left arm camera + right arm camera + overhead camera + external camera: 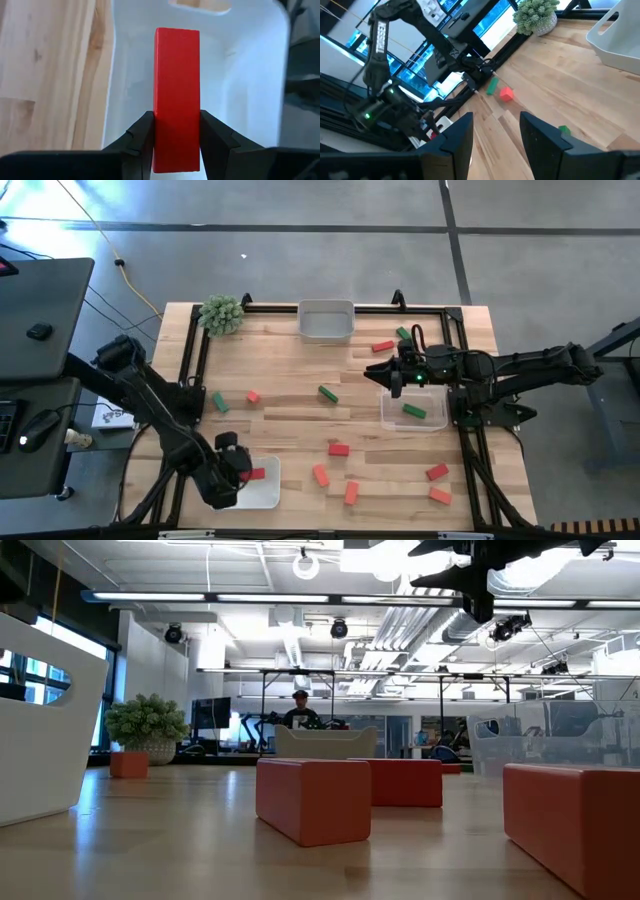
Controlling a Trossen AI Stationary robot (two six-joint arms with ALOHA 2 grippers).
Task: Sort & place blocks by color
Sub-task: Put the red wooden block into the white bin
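No text, label, brand, number or sign can be read in any view, except the brand name TROSSEN on the left arm, seen in the right wrist view. The blocks, the trays and the table show plain surfaces, and the screens and fittings in the room behind the table are too far off to make out any writing.

red block (176, 95) pinched between black fingers (137, 145) of left gripper (176, 150), white tray (250, 85) right under it. table (290, 430) pale wood w/ light-and-tan plank stripes. green block (414, 411) in clear tray (385, 415) just below right gripper (392, 376). red + orange-coral blocks (338, 449) scattered between both grippers. spiky green plant ball (222, 313), well away from either gripper.
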